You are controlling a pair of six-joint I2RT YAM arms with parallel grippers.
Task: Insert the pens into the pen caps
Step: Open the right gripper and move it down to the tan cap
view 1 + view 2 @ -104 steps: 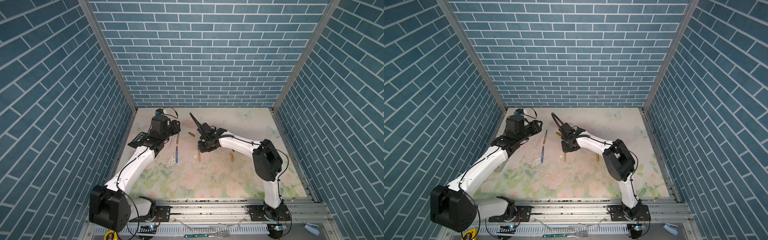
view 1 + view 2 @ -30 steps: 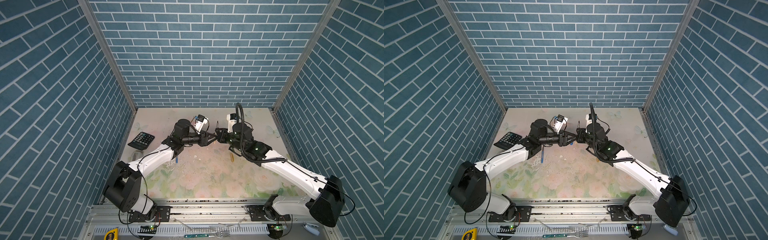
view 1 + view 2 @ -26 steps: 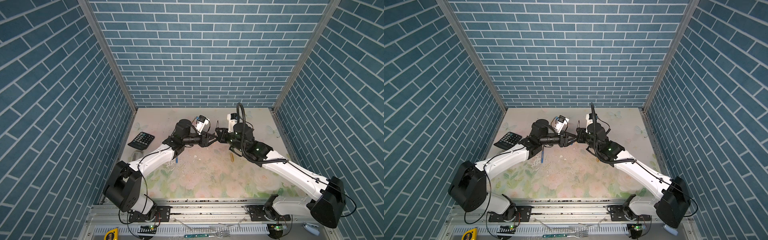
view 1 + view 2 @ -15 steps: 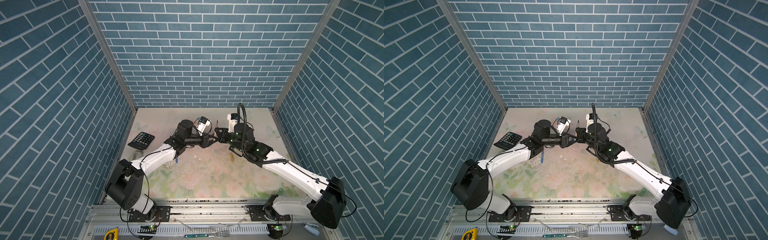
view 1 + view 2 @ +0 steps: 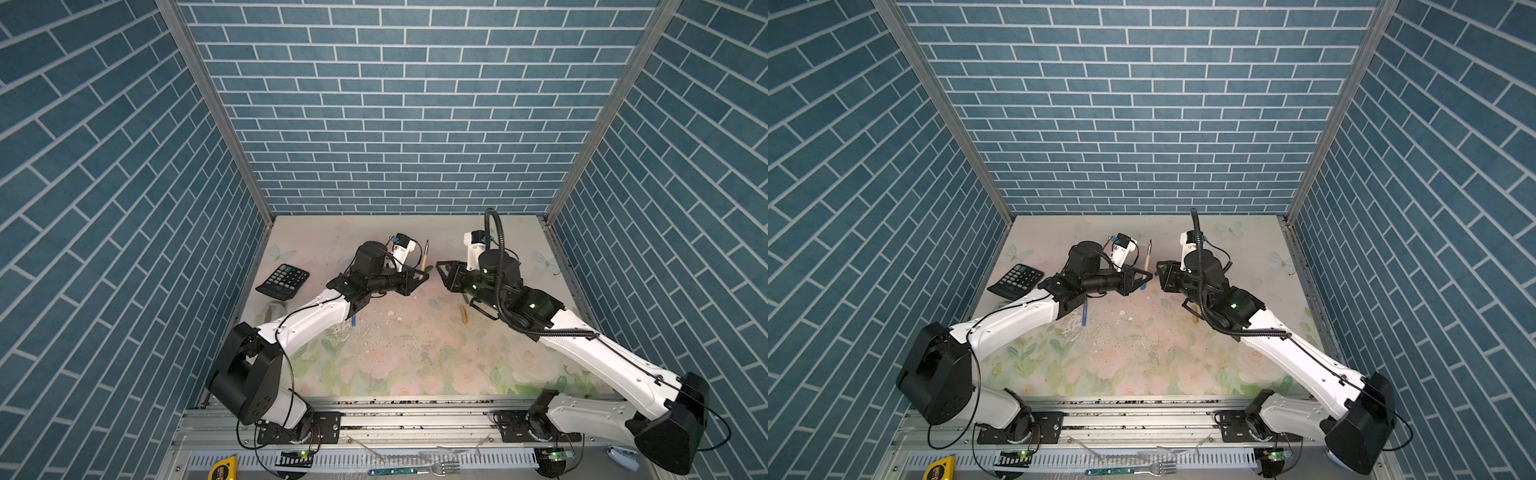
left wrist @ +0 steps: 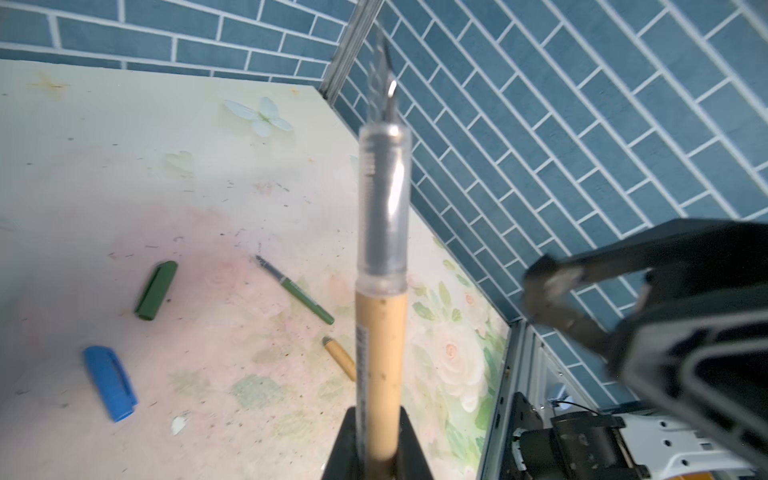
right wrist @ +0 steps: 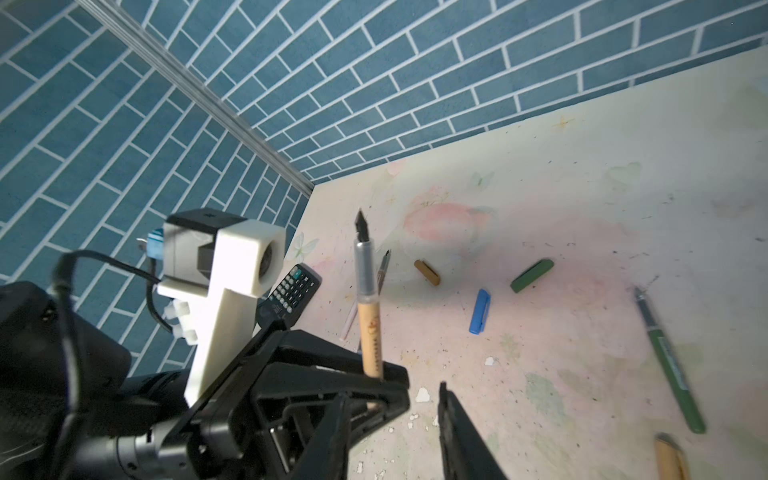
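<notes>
Floral worktop [image 5: 415, 365], enclosed by blue brick-pattern walls. Left fingers [image 7: 324, 374] are clenched on the lower barrel of the gold pen [image 7: 370, 332], which is held upright above the worktop, nib uppermost, apart from the calculator [image 5: 283, 281]. Right fingers [image 7: 457, 436] stand parted and empty, just beside the pen's lower end. The gold cap [image 7: 427, 272] lies flat near the calculator; the blue cap [image 7: 480, 311] and green cap [image 7: 532, 275] lie farther from it. Expected handling: pen and cap are light, rigid and smooth, so liable to slip or swivel. The nib is fragile. Grip the cap across its closed half, mouth left clear.
</notes>
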